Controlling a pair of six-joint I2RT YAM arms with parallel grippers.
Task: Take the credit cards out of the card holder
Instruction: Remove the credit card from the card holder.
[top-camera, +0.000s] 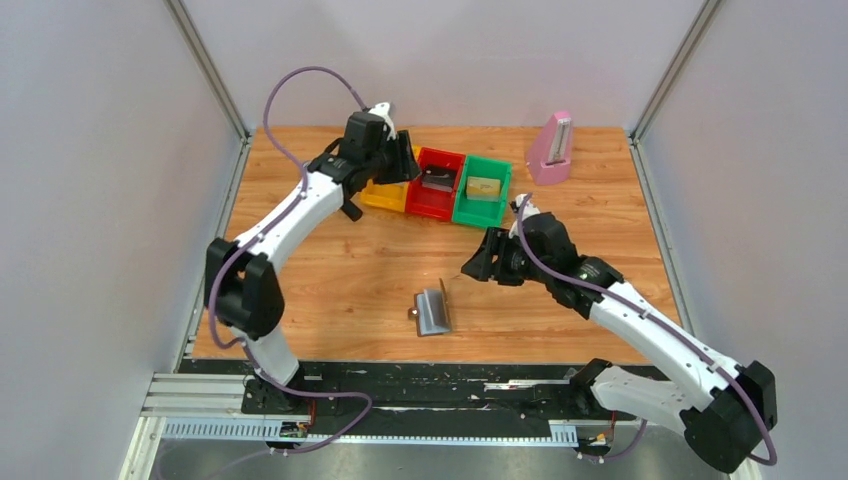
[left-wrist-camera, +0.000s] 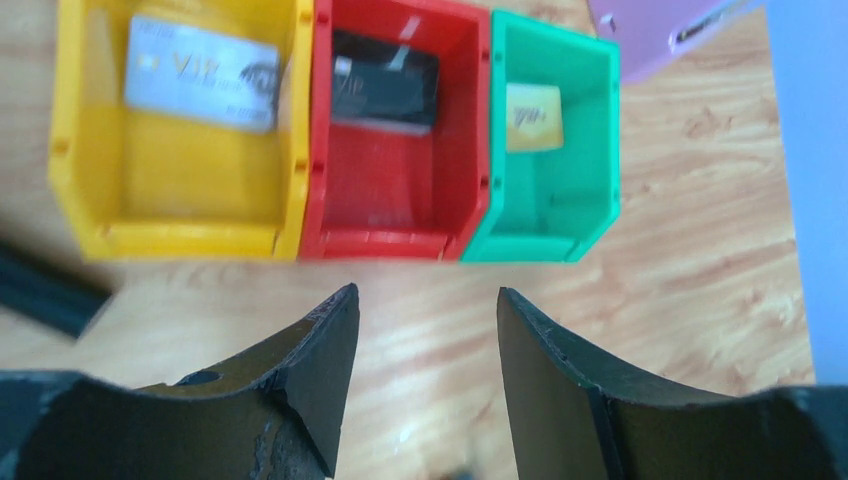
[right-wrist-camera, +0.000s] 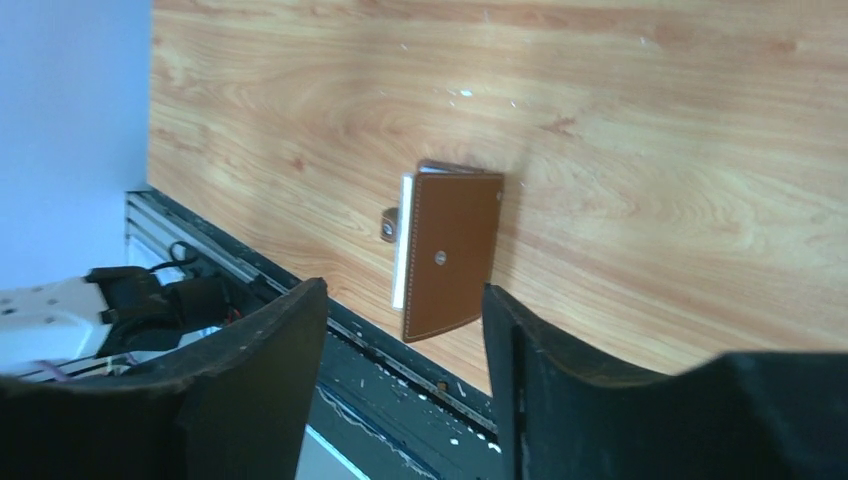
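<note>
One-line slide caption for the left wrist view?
Open left tool facing bins: silver card in yellow bin, black card in red bin, gold card in green bin.

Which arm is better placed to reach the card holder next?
Right. Its open, empty right gripper hangs close beside the card holder, which its wrist camera faces. The left gripper is far off at the bins, also open.

Left bin (left-wrist-camera: 180, 240), middle bin (left-wrist-camera: 375, 242) and right bin (left-wrist-camera: 525, 246) sit side by side at the back of the bench (top-camera: 330, 270), a card (left-wrist-camera: 202, 72) in each, card holder (top-camera: 433, 311) lying well in front.
</note>
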